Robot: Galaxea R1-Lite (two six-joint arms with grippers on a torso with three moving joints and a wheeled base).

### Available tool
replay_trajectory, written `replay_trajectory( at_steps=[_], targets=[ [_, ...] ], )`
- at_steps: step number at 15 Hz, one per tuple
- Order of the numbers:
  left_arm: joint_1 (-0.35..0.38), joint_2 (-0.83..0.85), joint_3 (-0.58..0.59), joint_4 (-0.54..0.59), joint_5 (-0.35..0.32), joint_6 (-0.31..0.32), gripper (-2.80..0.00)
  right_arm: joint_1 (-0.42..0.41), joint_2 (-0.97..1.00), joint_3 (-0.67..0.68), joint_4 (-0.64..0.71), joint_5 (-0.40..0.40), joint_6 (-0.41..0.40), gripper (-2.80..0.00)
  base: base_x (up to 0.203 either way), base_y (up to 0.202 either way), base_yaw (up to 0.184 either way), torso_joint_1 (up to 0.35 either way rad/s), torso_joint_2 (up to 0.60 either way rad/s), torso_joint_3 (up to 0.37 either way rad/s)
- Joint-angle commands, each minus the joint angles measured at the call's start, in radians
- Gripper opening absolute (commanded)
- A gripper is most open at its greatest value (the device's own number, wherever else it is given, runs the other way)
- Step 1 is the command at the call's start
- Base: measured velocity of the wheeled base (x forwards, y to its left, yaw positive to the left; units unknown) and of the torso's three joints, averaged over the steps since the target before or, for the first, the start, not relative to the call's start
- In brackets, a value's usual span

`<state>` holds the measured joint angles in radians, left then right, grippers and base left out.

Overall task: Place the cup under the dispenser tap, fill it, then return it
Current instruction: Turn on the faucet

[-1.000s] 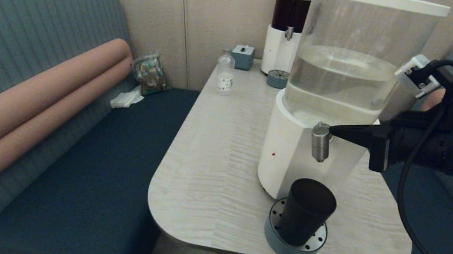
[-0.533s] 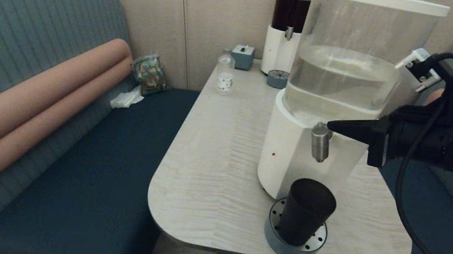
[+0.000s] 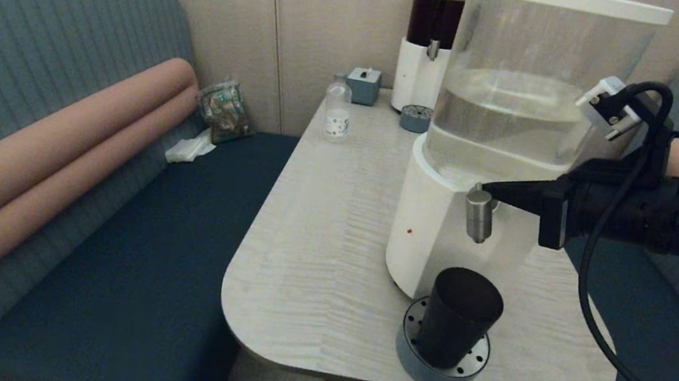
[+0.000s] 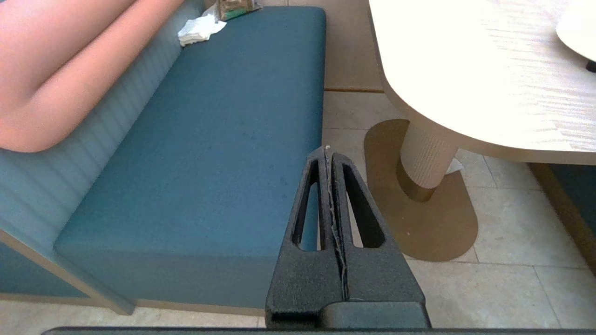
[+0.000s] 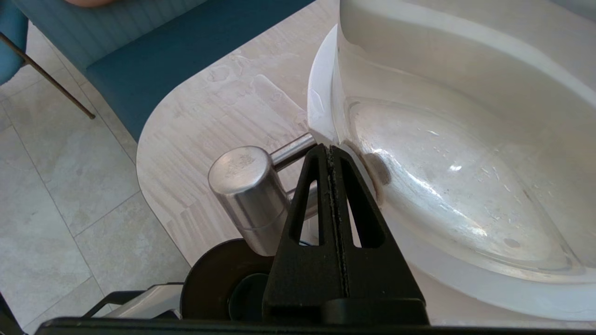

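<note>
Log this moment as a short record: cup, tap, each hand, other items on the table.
cup: upright on the round perforated drip tray, below the tap, not held
dispenser tap: steel spout on the white-based dispenser
right hand: shut, tip at the tap's stem beside the tank
left hand: shut, parked low over the bench seat, off the table
others: small clear bottle, dark-liquid dispenser

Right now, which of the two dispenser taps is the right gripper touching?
The dispenser tap on the big clear-tank dispenser, directly above the cup; the right gripper, fingers shut, meets its rear.
</note>
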<state>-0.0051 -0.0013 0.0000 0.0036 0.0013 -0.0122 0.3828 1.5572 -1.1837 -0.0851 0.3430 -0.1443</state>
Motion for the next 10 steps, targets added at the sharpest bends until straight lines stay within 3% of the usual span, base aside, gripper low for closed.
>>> replay_trajectory(
  at_steps=[1,10],
  targets=[
    [0.001,0.001,0.0,-0.001,0.0,0.0,-2.8,0.002,0.01,-0.005,-0.002,0.007,-0.002,-2.8,0.0,0.0,0.0,0.0,0.0,0.0],
    [0.001,0.001,0.0,-0.001,0.0,0.0,-2.8,0.019,0.02,-0.017,-0.001,0.021,-0.006,-2.8,0.0,0.0,0.0,0.0,0.0,0.0]
  ],
)
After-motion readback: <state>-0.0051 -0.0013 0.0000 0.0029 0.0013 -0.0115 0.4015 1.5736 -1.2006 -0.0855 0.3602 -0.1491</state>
